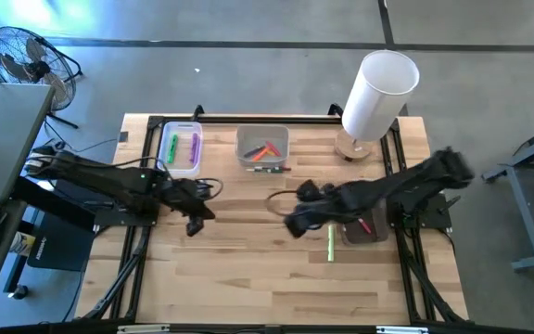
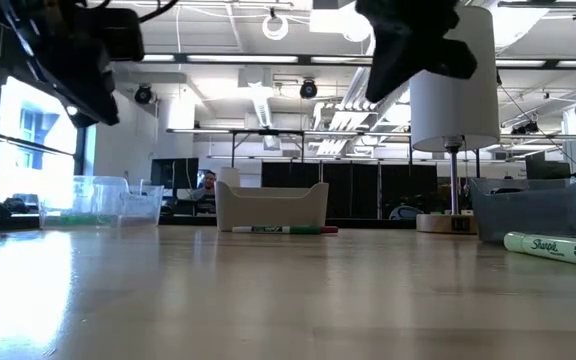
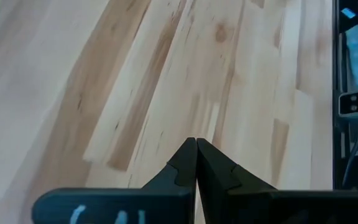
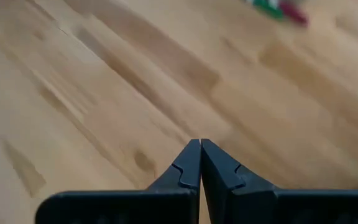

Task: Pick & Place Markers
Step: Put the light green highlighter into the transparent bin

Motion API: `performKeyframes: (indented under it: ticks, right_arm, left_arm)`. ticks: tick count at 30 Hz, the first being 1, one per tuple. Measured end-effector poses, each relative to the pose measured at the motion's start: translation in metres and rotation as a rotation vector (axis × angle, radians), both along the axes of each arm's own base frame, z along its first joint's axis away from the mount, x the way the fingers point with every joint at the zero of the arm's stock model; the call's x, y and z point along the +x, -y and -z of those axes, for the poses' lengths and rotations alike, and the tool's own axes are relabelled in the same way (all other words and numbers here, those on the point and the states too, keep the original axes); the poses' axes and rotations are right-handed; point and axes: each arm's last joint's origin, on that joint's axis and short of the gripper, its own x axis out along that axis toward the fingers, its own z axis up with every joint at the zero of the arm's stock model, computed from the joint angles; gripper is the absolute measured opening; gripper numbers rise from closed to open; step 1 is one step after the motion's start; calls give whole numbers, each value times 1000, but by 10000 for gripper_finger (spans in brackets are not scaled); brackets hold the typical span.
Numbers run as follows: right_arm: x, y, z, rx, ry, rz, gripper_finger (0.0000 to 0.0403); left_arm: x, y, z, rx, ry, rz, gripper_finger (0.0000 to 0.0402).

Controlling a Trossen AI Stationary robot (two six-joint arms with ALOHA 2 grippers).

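Partly hidden: the dark tray (image 1: 371, 232) at the right of the wooden table (image 1: 248, 278) lies mostly under the right arm, only a pink marker (image 1: 365, 225) showing in it; its contents otherwise cannot be made out. A yellow-green marker (image 1: 330, 241) lies on the bare wood just beside that tray, seen in the low view cut off by the picture's right edge. Clear bin (image 1: 182, 148) at the far left holds a green marker (image 1: 173, 147) and a purple marker (image 1: 195, 147). White middle bin (image 1: 263, 147) holds orange and red markers, count unclear; a green-and-red marker (image 1: 269, 169) lies on the table touching its near side. White cylinder (image 1: 378, 93) stands on a round wooden base at the far right. Left gripper (image 1: 196, 225) hangs above bare wood left of centre, arm reaching in from the left edge, fingers (image 3: 185, 163) pressed together, holding nothing. Right gripper (image 1: 297, 223) hangs near table centre, arm stretched from the right, fingers (image 4: 191, 163) likewise pressed together and empty. Both are raised off the surface in the low view. Near half of the table is open wood, with a broad gap between the two grippers.
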Motion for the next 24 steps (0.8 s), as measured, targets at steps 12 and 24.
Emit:
performKeyframes:
  ticks: [12, 24]
  right_arm:
    - [66, -31, 38, 266, -704, 327, 0]
    - [76, -39, 67, 343, -858, -110, 0]
  left_arm:
    - [-33, -6, -3, 73, -82, 64, 0]
    - [-38, -6, 1, 106, -140, 127, 0]
